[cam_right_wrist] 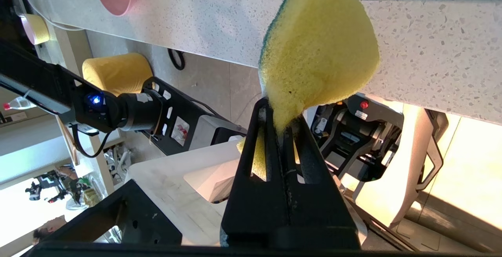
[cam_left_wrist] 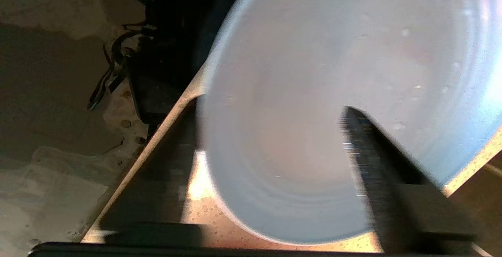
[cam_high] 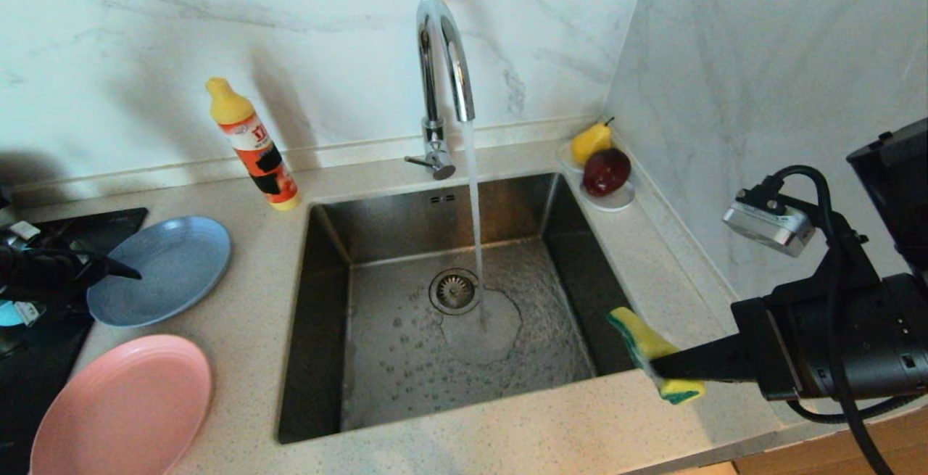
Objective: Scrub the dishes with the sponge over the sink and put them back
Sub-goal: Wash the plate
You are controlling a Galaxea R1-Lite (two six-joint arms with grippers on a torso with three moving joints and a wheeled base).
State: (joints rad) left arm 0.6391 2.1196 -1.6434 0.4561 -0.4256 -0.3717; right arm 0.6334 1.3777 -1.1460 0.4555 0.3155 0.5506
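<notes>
Our right pincer (cam_high: 663,368) pinches the sponge (cam_high: 647,348) beside the sink's (cam_high: 326,301) near corner. Our left pincer (cam_high: 119,270), fingers apart, straddles the blue plate's (cam_high: 170,265) rim; pink plate (cam_high: 123,410) nearer, bottle (cam_high: 254,145) beyond.

Kitchen, steel sink (cam_high: 330,257), running tap (cam_high: 442,62), stone counter (cam_high: 246,359)

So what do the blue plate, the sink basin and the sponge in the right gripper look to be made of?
Blue plate: probably plastic, matte and uniformly coloured, with a soft dull sheen; glazed ceramic can't be ruled out.
Sink: brushed steel, grey with streaky metallic reflections, wet under the running tap.
Sponge: porous yellow foam with a dark green scouring layer, squashed where the right gripper pinches it.
</notes>
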